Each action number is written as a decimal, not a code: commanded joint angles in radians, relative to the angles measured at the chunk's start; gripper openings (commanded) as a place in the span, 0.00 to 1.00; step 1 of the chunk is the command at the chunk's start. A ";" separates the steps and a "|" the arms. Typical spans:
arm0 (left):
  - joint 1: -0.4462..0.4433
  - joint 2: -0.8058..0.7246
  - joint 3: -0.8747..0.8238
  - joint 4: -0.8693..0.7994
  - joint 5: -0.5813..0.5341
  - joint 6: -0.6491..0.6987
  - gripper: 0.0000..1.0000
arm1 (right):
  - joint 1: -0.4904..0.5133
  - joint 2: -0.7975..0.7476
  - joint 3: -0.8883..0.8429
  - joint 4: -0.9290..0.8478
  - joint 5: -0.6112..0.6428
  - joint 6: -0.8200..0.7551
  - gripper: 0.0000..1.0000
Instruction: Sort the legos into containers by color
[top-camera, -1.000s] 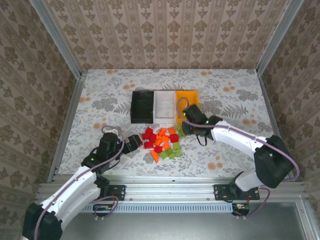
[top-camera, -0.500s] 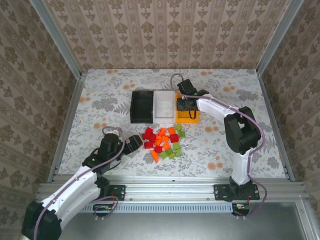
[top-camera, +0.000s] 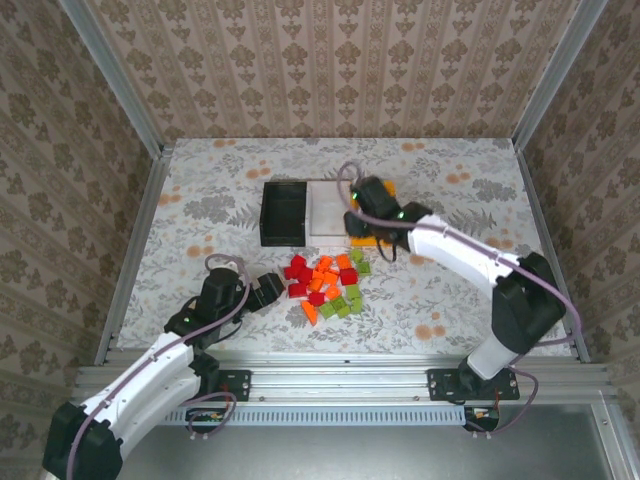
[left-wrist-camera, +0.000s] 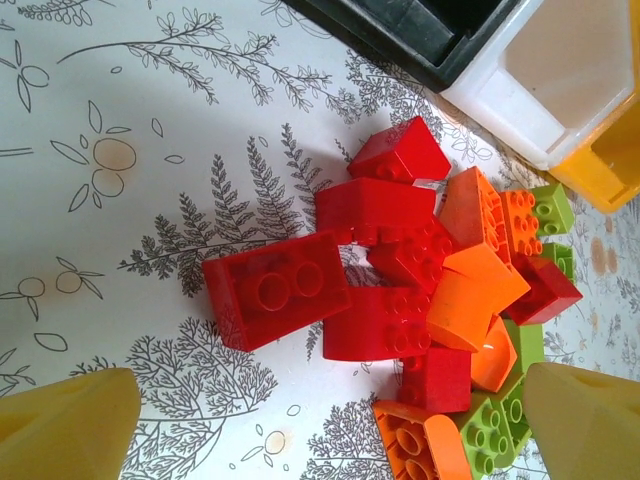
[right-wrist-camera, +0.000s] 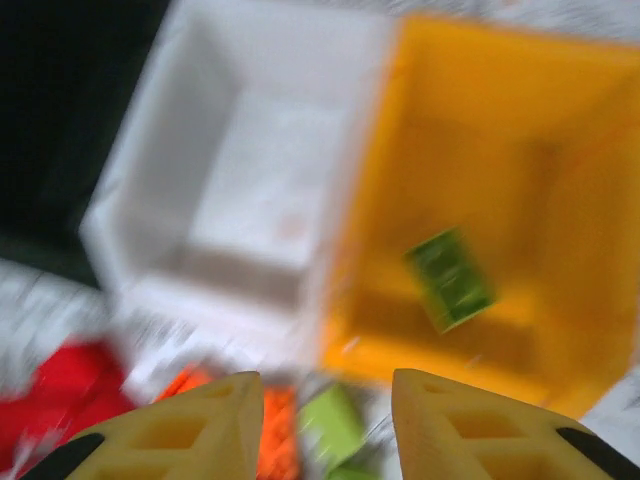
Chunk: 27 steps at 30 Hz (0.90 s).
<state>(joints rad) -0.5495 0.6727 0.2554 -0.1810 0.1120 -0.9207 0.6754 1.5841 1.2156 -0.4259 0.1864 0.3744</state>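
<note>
Seeing right gripper open & empty, we risk mixed colours if orange legos join green brick in orange-yellow bin.

Row of three joined plastic bins sits on floral-print tabletop. Black rectangular bin at row's left end, white rectangular bin in middle, orange-yellow rectangular bin at right end. Heap of small red, orange and green plastic bricks lies just in front of row. One green brick inside right-end bin.
</note>
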 joint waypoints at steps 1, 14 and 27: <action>-0.005 -0.009 -0.015 -0.039 -0.005 -0.013 1.00 | 0.157 -0.024 -0.107 -0.034 0.015 0.054 0.37; 0.009 -0.204 -0.081 -0.211 -0.096 -0.113 1.00 | 0.437 0.185 -0.092 0.003 -0.010 0.206 0.49; 0.013 -0.216 -0.092 -0.204 -0.099 -0.133 1.00 | 0.455 0.221 -0.050 -0.017 0.002 0.181 0.47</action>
<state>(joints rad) -0.5423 0.4625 0.1715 -0.3614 0.0216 -1.0382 1.1240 1.7969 1.1458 -0.4164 0.1764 0.5537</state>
